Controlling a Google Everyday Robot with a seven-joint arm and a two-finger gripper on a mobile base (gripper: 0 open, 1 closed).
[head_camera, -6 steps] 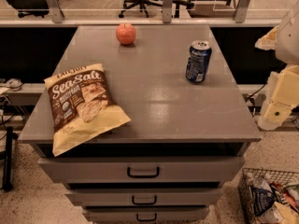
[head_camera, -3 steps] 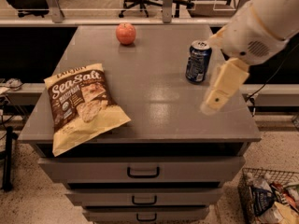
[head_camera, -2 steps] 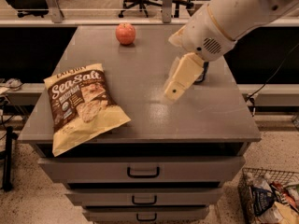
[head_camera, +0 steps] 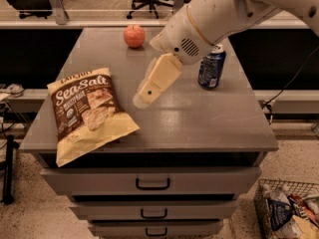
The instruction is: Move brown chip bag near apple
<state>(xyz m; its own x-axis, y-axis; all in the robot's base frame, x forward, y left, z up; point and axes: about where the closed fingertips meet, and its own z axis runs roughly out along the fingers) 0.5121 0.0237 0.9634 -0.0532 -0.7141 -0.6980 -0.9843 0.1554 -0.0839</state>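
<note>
Over the drawer cabinet (head_camera: 209, 118): gripper (head_camera: 143, 97) in approach step (open). Brown chip bag (head_camera: 89, 114) lies near jaws, frontward; apple (head_camera: 134, 36) well beyond them. Next: descend onto the bag and grasp it.

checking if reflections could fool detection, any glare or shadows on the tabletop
Camera view: warm, dim light; a soft pale sheen on the grey table just right of the tool, which hangs over the table's middle between the brown chip bag and the blue can; the bag's crinkles catch small highlights.
</note>
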